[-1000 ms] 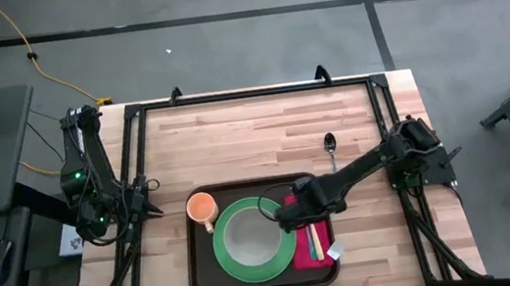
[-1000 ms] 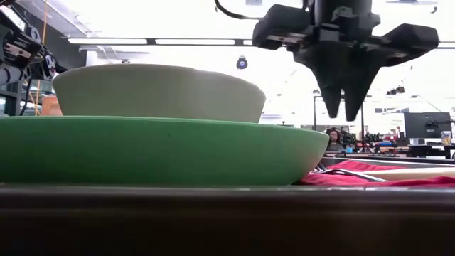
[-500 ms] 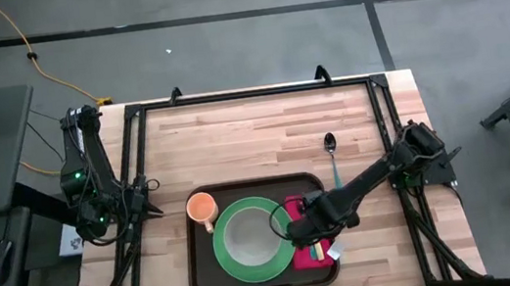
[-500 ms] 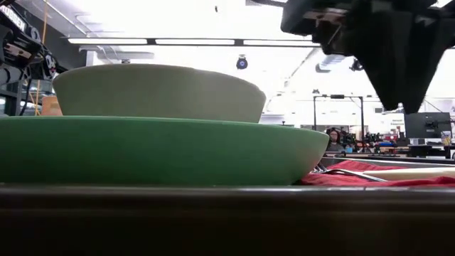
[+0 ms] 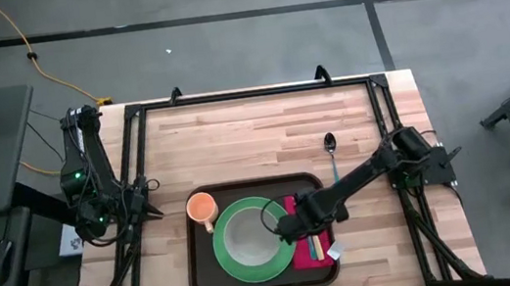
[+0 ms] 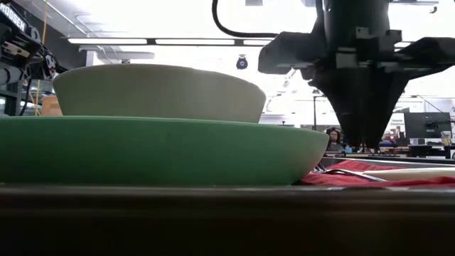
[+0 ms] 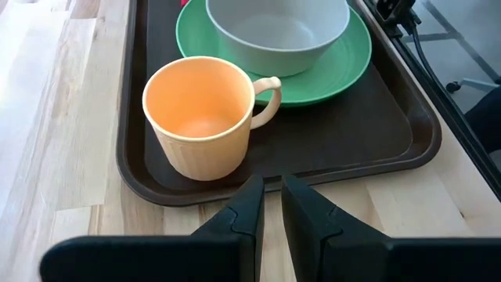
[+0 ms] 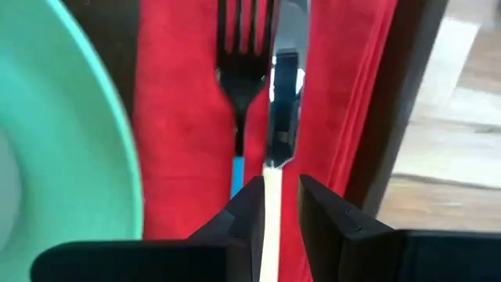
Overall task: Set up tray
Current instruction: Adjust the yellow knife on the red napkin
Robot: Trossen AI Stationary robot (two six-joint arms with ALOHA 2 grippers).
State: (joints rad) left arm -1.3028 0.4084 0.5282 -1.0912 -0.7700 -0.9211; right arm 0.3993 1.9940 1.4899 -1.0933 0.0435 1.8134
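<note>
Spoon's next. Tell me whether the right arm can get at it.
Probably yes. The spoon lies alone on bare table beside the right arm, outside the tray; the right gripper hovers over the napkin nearby.

right arm: stretched inward across the table, wrist pitched down | right gripper: fingers narrowly parted, pointing down (nothing visibly clamped) | left arm: folded at its own table edge | left gripper: fingers almost together, a thin slit between them
</note>
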